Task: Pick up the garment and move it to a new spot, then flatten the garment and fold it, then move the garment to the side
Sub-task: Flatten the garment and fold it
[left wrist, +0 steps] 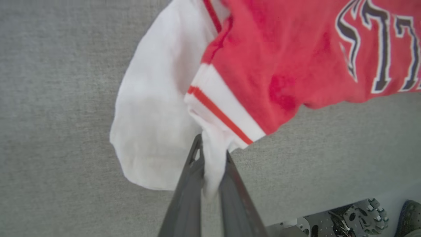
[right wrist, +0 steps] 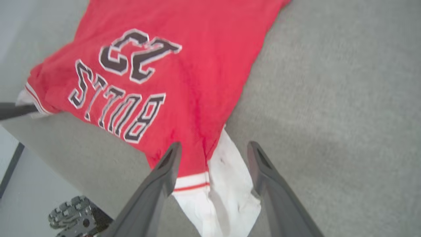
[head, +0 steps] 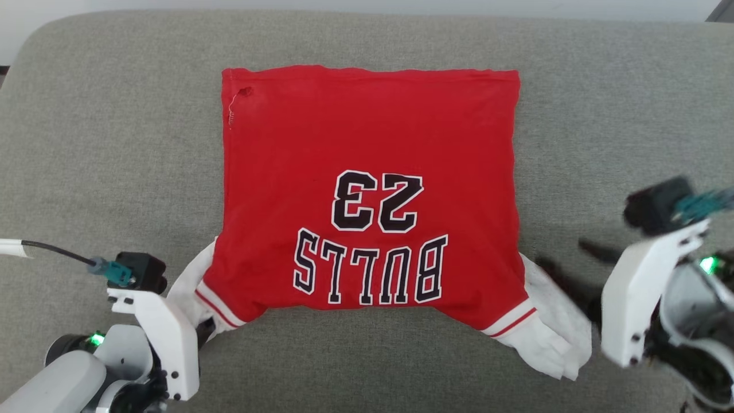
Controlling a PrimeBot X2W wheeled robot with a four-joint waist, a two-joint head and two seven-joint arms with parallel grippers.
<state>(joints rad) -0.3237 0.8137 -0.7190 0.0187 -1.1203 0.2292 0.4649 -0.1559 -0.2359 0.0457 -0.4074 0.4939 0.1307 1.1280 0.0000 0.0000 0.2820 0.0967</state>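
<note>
The Bulls jersey (head: 367, 172) lies spread on the grey cushion (head: 86, 143), roughly in the middle. Its straight hem (head: 370, 70) is at the far side, and both white sleeves point toward us at the near edge, so the "BULLS" lettering (head: 370, 267) reads upside down from our head. Our left gripper (left wrist: 213, 149) is closed to a narrow pinch on a fold of white cloth at the left sleeve (left wrist: 154, 115), just below the striped trim. We judge this hold is there to pull that near-left corner taut. Our right gripper (right wrist: 213, 149) stands wide apart with nothing in it. One finger is over the red shoulder, the other over bare cushion, and the right sleeve (right wrist: 230, 184) lies between them. We cannot tell whether the tips touch the cloth, and the head view shows this arm blurred. The body looks fairly flat, while both sleeves are rumpled. We take it that we are in the flattening step, with a matching grip on the right needed next. The soft cloth could bunch or slip if only one side is pulled.
</note>
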